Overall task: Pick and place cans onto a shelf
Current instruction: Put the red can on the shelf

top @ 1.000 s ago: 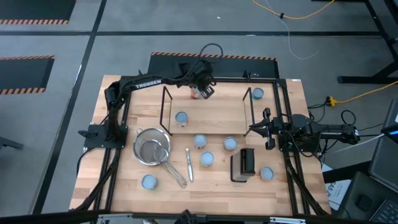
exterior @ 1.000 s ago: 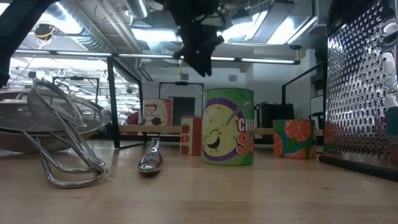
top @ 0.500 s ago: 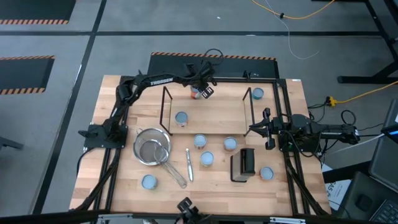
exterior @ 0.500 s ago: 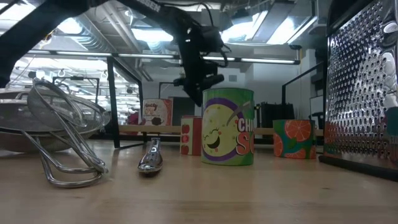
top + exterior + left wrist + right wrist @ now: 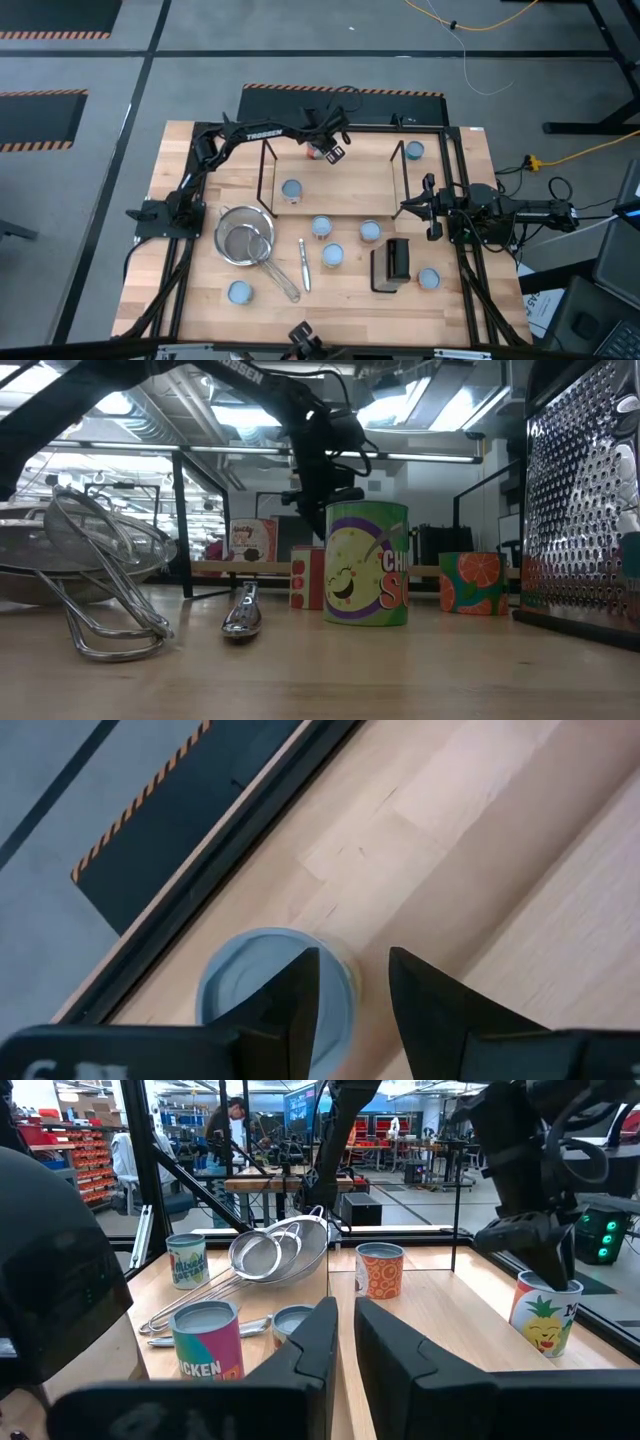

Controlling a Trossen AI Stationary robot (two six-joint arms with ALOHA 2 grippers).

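Note:
A can [image 5: 317, 152] with a pale blue top [image 5: 250, 990] stands upright by the shelf's [image 5: 345, 185] far edge, near the table's far rim. My left gripper [image 5: 333, 152] is open and slants down low over it. One finger [image 5: 300, 995] is over the can's top and the other [image 5: 420, 995] is past its rim. Another can [image 5: 291, 189] stands on the shelf board. Several more cans [image 5: 322, 226] stand on the table in front of the shelf. My right gripper [image 5: 430, 207] waits level at the table's right side, with a narrow gap and nothing between its fingers [image 5: 320, 1340]. My left gripper comes at the can from above, slanting down, with the can's rim [image 5: 345, 970] between its two fingers. I cannot tell whether either finger touches the can. The can stands upright on its base.
A metal mesh strainer [image 5: 247, 238] and a spoon [image 5: 303, 265] lie near the table's left front. A black grater [image 5: 392, 265] stands at the right front. One can [image 5: 414, 150] stands outside the shelf's right wire frame [image 5: 400, 170]. Black frame rails run along the table's edges.
My left gripper has come down toward the can at the shelf's far edge and tipped further downward, staying open. It slowed over the last half second. The cans have kept their places.

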